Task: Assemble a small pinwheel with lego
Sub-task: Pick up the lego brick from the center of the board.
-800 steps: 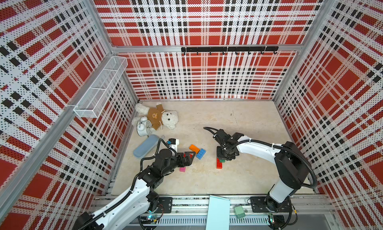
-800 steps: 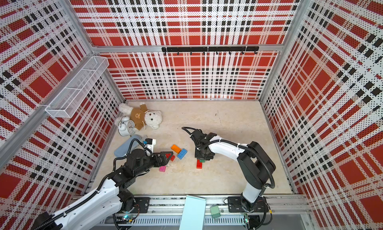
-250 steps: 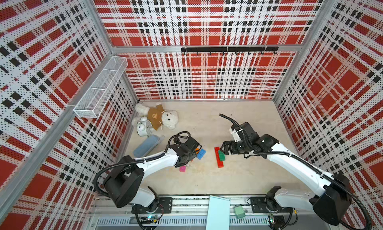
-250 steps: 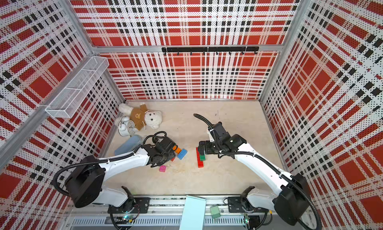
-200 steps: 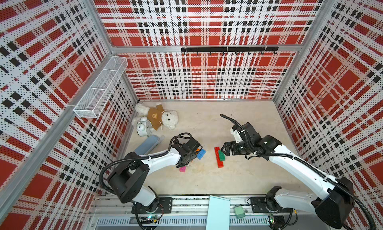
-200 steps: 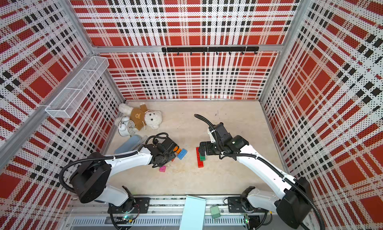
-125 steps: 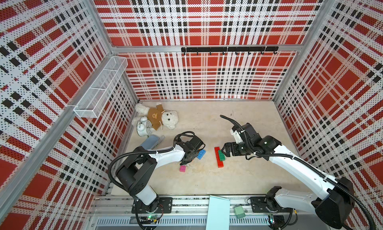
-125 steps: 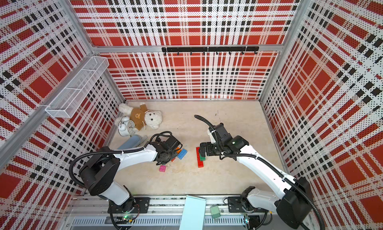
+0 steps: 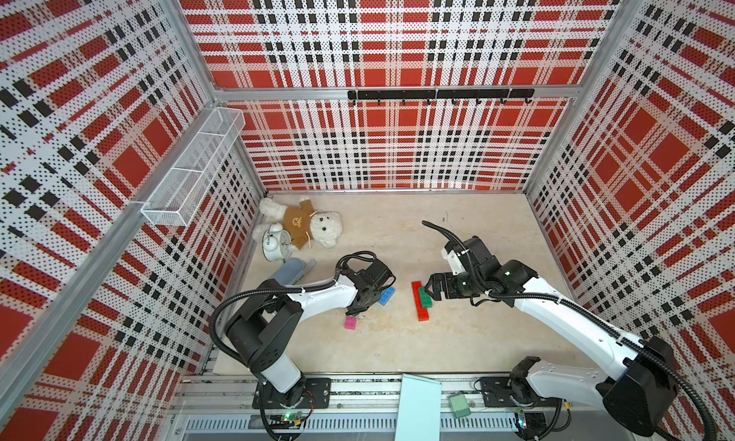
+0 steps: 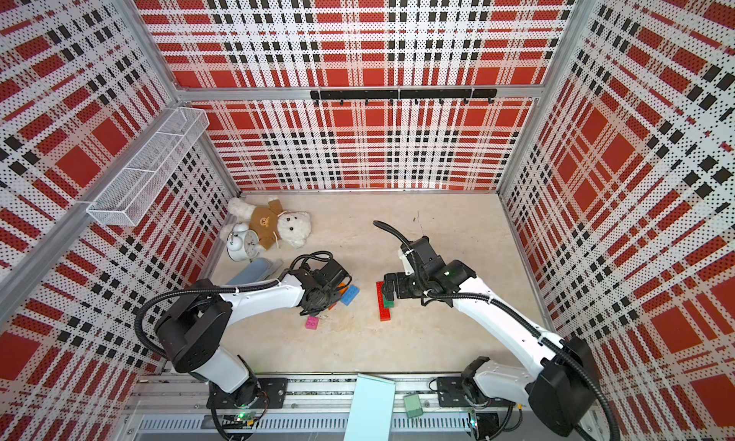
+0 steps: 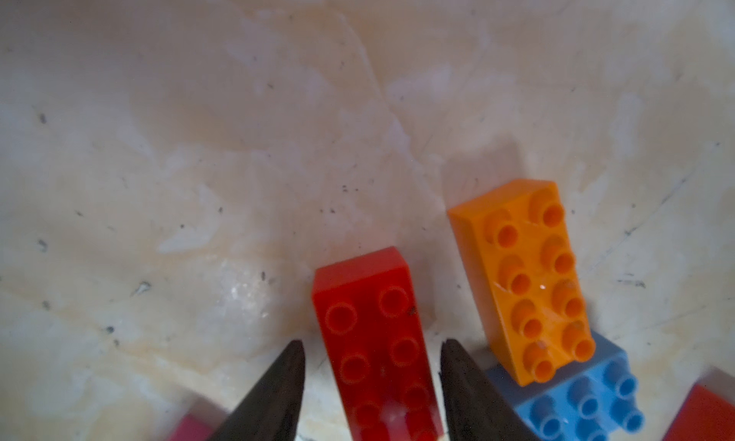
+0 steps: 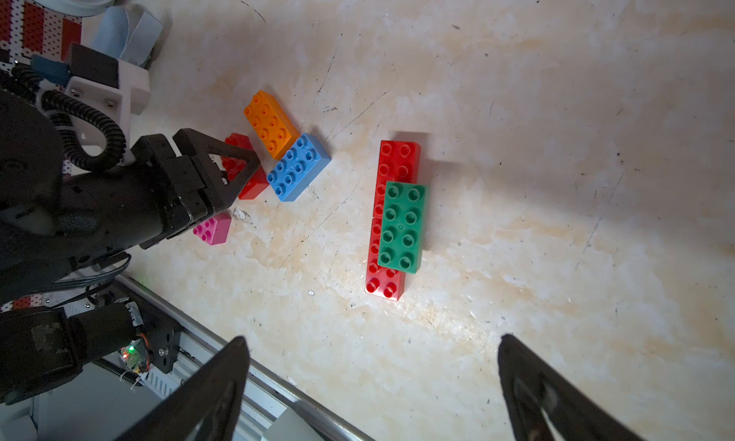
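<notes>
Whereas a few seconds earlier the right gripper (image 12: 372,336) stood over the stack, it has now lifted well clear but still hovers just beside it, fingers spread wide and empty. It leaves the green brick (image 12: 401,228) seated across two red bricks (image 12: 399,160) laid end to end near the worktop's middle, so the pinwheel's base appears begun. The left gripper (image 11: 368,344) has meanwhile swung in over the loose red brick (image 11: 368,319), its half-open fingers straddling it with a sliver of gap on each side, not yet clamped. The orange brick (image 11: 525,276) and blue brick (image 11: 584,403) lie just beside it, touching each other, and the pink brick (image 9: 350,323) sits nearer the front edge. Bare surface remains toward the right and back edges, while the teddy bear (image 9: 314,228) and alarm clock (image 9: 273,244) crowd the back-left corner.
</notes>
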You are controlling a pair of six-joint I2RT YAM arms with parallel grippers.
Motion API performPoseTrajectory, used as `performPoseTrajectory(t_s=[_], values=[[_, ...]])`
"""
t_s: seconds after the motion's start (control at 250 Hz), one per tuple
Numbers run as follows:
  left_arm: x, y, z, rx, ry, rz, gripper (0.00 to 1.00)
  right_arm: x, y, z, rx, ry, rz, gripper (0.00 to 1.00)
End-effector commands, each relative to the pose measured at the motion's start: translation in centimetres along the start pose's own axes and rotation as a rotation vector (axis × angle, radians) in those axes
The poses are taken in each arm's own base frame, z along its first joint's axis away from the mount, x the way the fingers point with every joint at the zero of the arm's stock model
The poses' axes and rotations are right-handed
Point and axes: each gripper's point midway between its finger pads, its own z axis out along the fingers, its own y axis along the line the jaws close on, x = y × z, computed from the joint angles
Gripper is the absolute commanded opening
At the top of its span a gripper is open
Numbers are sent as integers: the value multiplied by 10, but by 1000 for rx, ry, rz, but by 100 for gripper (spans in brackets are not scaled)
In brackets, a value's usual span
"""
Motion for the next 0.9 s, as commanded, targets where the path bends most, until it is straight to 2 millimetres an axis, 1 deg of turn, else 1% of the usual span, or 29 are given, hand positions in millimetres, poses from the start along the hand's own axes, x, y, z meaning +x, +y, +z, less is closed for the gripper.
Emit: performPoseTrajectory(t_s=[0.0, 0.152, 0.288, 0.36, 0.5, 0.524, 0.616, 0.736, 0.824, 0.892], values=[[6, 3, 1, -31, 11, 8, 56, -5, 4, 5, -22, -13, -19, 100], [9, 2, 1, -29, 13, 6, 53, -4, 3, 6, -22, -6, -17, 100], [11, 0, 4, -31, 19, 7, 47, -2, 1, 8, -18, -1, -15, 100], [11, -1, 3, -29, 18, 7, 44, -1, 0, 9, -19, 1, -12, 100], [11, -3, -1, -26, 20, 16, 44, -1, -2, 10, -29, 6, -1, 100], [10, -3, -2, -23, 19, 19, 41, -2, -1, 11, -43, 5, 5, 100], [8, -5, -12, 6, 12, 45, 35, -7, -7, 14, -69, 7, 46, 100], [3, -7, -30, 58, -3, 131, 34, -16, -9, 14, -86, -10, 60, 100], [-5, -10, -49, 105, -35, 254, 31, -20, -16, 16, -99, -12, 98, 100], [-5, -24, -63, 185, -49, 404, 31, -22, -23, 17, -126, -11, 140, 100]])
